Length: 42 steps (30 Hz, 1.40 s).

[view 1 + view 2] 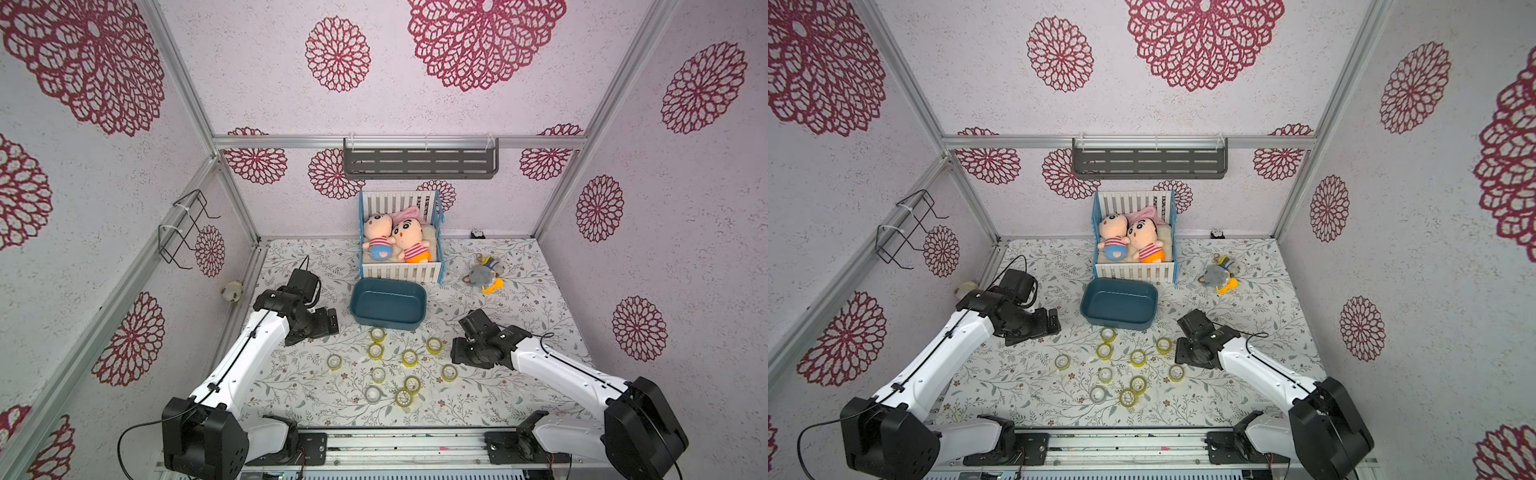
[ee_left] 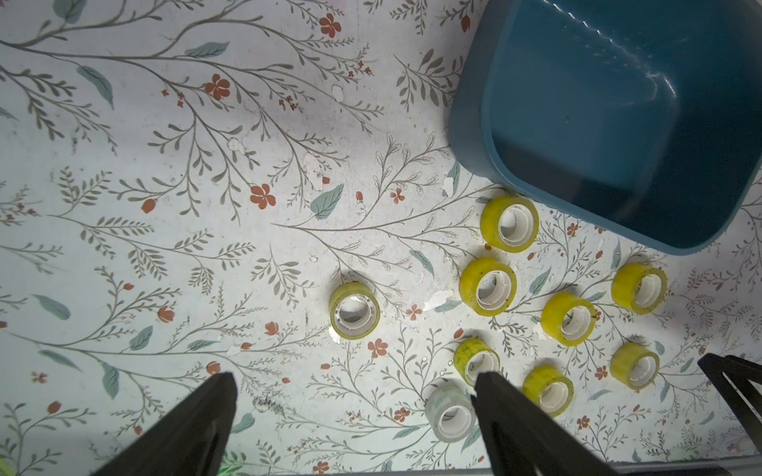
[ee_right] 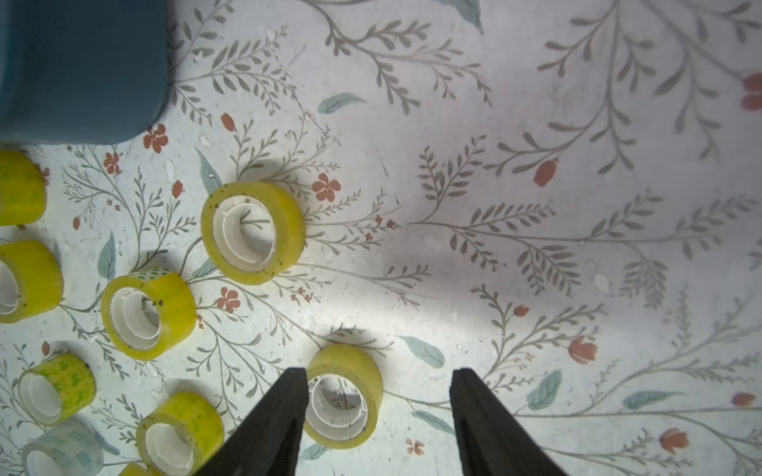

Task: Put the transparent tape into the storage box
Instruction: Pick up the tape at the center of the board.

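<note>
Hovering spread above a transparent tape roll [image 3: 354, 366], the right claw [image 3: 379, 373] is gripping nothing; the left claw [image 2: 355, 376] is hanging released near the storage box [image 2: 466, 136].

Pale walls [image 1: 249, 62] (crimson rosettes) enclose a leaf-printed tabletop [image 1: 311, 395], grey shelf [image 1: 420, 163] behind.

The left arm [image 1: 253, 361] and right arm [image 1: 565, 372] wear glossy white shells between chunky black joints. A thin black cable [image 1: 232, 361] runs clipped along each.
</note>
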Each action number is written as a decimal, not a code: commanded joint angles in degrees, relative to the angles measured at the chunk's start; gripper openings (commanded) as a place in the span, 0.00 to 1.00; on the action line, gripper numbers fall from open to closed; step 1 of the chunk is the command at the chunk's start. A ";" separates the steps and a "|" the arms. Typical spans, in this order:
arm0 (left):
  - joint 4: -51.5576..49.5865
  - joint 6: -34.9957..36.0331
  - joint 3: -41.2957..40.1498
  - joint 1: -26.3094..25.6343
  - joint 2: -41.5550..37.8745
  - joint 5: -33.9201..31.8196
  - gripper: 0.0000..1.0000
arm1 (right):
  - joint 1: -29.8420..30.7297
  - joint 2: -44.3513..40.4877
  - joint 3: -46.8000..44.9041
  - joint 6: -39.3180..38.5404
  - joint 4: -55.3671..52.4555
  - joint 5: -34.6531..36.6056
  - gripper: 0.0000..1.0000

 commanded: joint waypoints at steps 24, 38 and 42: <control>9.16 -0.01 -5.04 0.03 -6.60 -6.55 0.97 | 6.75 2.01 -4.46 8.03 1.83 3.36 0.65; 9.58 -0.24 -5.47 -0.02 -8.72 -6.96 0.97 | 6.05 3.78 -6.23 8.62 1.96 7.67 0.49; 9.92 -0.38 -5.60 -0.01 -8.55 -6.50 0.97 | 6.01 1.48 -7.00 9.22 1.70 8.34 0.30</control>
